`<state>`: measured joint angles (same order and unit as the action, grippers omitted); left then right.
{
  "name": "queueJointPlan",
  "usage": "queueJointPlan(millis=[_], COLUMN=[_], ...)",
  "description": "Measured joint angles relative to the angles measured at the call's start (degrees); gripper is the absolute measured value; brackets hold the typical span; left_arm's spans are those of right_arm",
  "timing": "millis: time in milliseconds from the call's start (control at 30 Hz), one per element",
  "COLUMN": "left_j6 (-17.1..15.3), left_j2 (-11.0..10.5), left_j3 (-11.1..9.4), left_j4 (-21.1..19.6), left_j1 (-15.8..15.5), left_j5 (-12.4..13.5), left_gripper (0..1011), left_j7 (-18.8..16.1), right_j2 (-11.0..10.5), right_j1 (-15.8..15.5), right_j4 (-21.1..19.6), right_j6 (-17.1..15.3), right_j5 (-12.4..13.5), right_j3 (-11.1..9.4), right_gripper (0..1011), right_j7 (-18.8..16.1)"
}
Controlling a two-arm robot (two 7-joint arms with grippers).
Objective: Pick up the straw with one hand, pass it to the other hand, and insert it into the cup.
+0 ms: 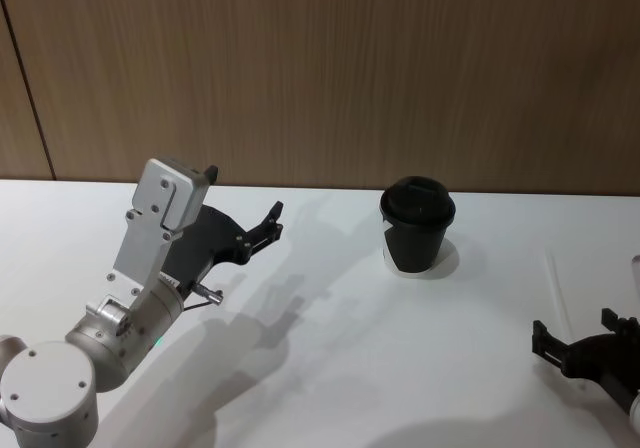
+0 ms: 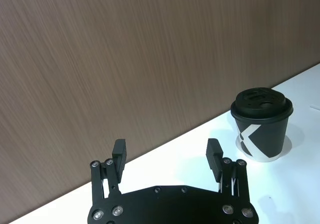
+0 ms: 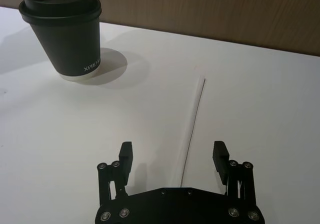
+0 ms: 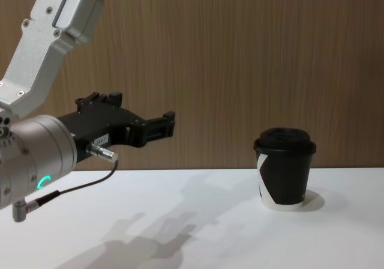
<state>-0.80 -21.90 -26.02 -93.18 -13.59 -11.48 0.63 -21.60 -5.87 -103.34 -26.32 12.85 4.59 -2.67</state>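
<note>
Two grippers, both with jaws apart. Nearest, our right gripper (image 3: pixel 172 149) hangs low with the straw (image 3: pixel 192 124) flat on the table (image 3: pixel 260 84) between its fingers; we should lower squarely, then close. Beyond stands the cup (image 3: pixel 65 34). Chest view adds our left gripper (image 4: pixel 169 125), raised well left of it.

Bare table (image 3: pixel 260 99) around straw (image 3: pixel 193 126) — cup (image 3: pixel 62 34) well apart.

White straw (image 3: pixel 193 126) lies flat near upright lidded black cup (image 3: pixel 62 31).
</note>
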Motion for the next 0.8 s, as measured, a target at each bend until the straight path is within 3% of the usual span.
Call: queueJointPlan(millis=[800], left_j6=[0.0], left_j2=[0.0], left_j3=[0.0], left_j4=[0.0], left_j1=[0.0], left_j5=[0.0], left_gripper=[1003], left_j7=[0.0], right_j2=[2.1], right_j1=[1.5], right_j4=[1.9], right_j6=[-1.6], right_j5=[-0.6], right_j3=[-0.6], right_gripper=[1001], right_j7=[0.0])
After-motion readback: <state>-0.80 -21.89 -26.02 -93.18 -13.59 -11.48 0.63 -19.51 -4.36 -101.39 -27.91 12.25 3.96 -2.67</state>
